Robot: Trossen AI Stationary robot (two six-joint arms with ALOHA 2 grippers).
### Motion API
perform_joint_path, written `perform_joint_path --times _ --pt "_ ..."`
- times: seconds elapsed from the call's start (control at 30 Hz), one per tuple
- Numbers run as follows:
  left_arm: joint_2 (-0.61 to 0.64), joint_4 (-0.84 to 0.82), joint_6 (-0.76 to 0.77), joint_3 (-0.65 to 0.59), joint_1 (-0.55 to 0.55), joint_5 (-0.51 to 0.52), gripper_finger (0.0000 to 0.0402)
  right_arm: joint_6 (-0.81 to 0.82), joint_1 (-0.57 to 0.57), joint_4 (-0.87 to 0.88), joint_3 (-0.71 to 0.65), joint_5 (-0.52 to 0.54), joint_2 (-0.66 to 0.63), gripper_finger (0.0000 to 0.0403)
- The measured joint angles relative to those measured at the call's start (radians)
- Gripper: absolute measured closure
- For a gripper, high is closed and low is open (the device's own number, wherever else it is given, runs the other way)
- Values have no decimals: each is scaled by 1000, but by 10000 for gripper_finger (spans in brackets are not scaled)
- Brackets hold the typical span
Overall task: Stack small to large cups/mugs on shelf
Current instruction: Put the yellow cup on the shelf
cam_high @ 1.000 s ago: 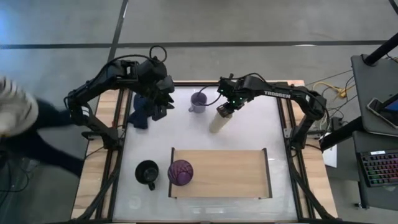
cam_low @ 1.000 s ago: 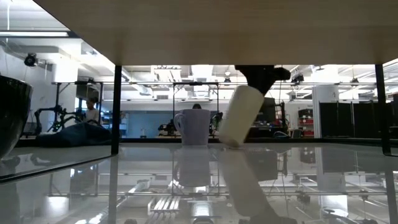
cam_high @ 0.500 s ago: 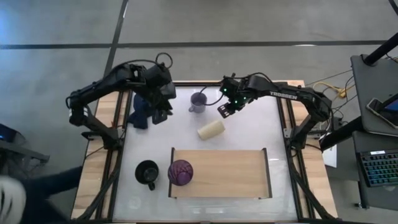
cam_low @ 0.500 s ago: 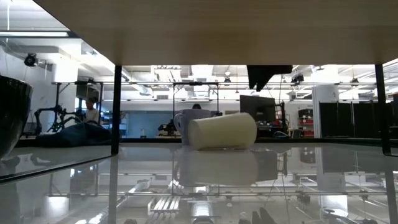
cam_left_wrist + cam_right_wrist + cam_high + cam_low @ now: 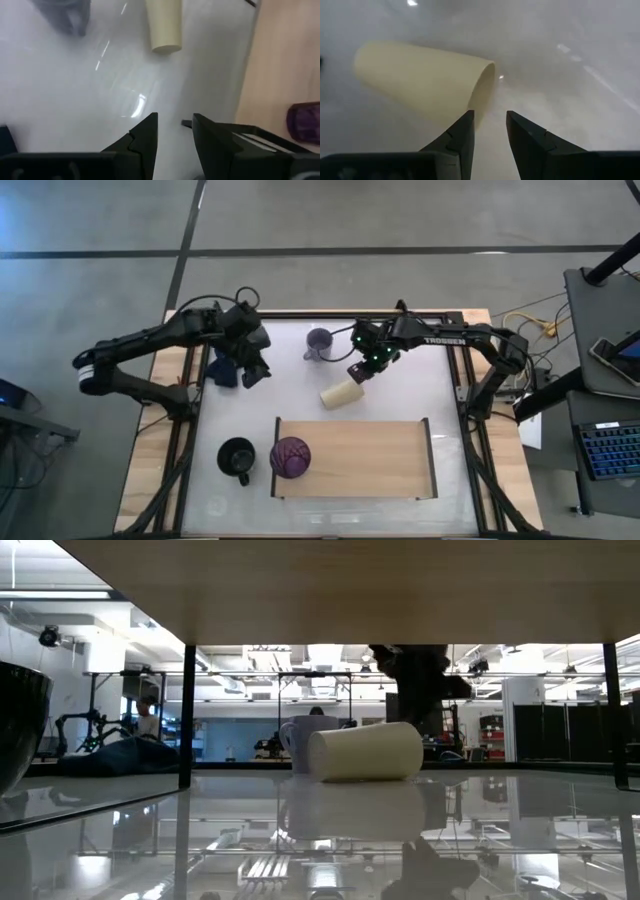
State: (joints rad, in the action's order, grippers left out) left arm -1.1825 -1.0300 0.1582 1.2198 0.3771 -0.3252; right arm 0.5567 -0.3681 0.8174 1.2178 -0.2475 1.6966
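Left hand (image 5: 253, 370): over the table's 10 o'clock corner, just beside the dark blue cloth (image 5: 222, 368); fingers nearly together with only a narrow gap, nothing between them. Moving downward.
Black mug (image 5: 237, 458): upright on the table (image 5: 300, 395) at about 8 o'clock, just outside the shelf's left end rail.
Purple tumbler (image 5: 290, 457): already on the shelf (image 5: 370, 455), at its left end.
Grey-lavender mug (image 5: 319, 342): upright near the table's 12 o'clock edge, between the two hands.
Pale yellow cup (image 5: 341, 393): lying on its side on bare table, between the far edge of the shelf and the right hand, not yet on the shelf.
Cup axis: in the high view the long axis runs roughly 2 o'clock to 8 o'clock; the right wrist view shows the open mouth turned toward the hand.
Right hand (image 5: 358, 370): just off the cup's 1 o'clock end, apart from it; fingers set a little apart and empty.
Nearer arm: right, clearly; the left hand is well apart, beyond the grey-lavender mug.
Judgement: the cup has to be taken up again from its side and stood upright on the shelf. A grip across the rim end looks most reachable; the round body may roll if nudged.
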Motion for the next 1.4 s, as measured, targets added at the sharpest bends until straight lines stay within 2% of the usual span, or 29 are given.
perform_joint_path --times 0.1,0.2,0.33,0.53,0.7,1.13,1.4 --pt "41 50 45 -81 7 -39 295 9 -13 -100 -50 -113 0 296" --pt "65 90 79 -146 6 -60 295 37 -12 -177 -81 -173 0 296" --pt "79 138 104 -209 7 -86 295 39 -12 -181 -96 -199 0 296" --pt "58 241 149 -291 7 -219 295 45 -12 -178 -100 -218 -6 296" --pt "18 338 200 -360 6 -267 295 52 -10 -191 -94 -259 -8 296" --pt "-42 391 200 -371 6 -267 295 48 14 -205 -155 -308 -8 296" --pt "-63 389 216 -387 5 -279 295 88 17 -351 -177 -332 -8 296"
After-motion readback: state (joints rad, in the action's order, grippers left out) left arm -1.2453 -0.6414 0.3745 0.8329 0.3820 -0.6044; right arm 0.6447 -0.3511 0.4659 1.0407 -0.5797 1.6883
